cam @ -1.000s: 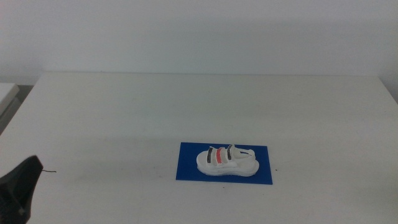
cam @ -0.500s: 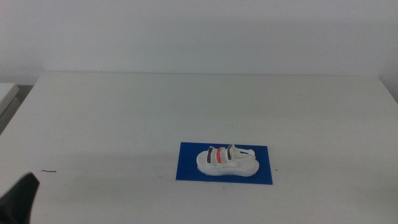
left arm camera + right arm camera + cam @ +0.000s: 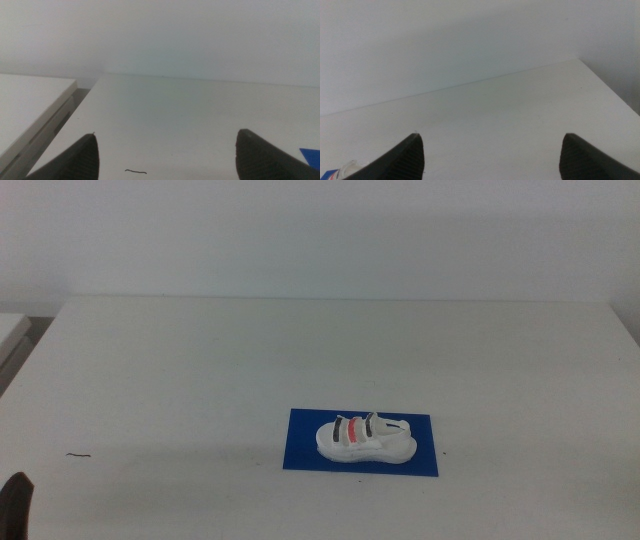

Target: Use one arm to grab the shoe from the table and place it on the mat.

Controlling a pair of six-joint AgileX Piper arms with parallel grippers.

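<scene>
At about eight o'clock in the middle view only a dark sliver of the left gripper (image 3: pixel 15 505) shows at the bottom edge; a second ago much more of it stood over the table (image 3: pixel 200 350) there, so the left arm is pulling back out of sight; in its own wrist view the left gripper (image 3: pixel 165 155) has its jaws spread wide with nothing between them, only bare tabletop and a thin dark thread (image 3: pixel 135 171) lying loose near the jaw tips; the same thread (image 3: pixel 78 455) sits at about eight o'clock on the table, well apart from everything else; further right, at roughly five o'clock from the table's centre, the shoe (image 3: pixel 364 438) rests upright on the blue mat (image 3: pixel 300 455), inside its edges, and has not moved across the last second; that reads as the placing done and the arm retreating; the right gripper (image 3: pixel 490 155) waits out of the middle view, jaws equally wide and empty, with a corner of the mat (image 3: pixel 330 175) just glimpsed beside one jaw.
</scene>
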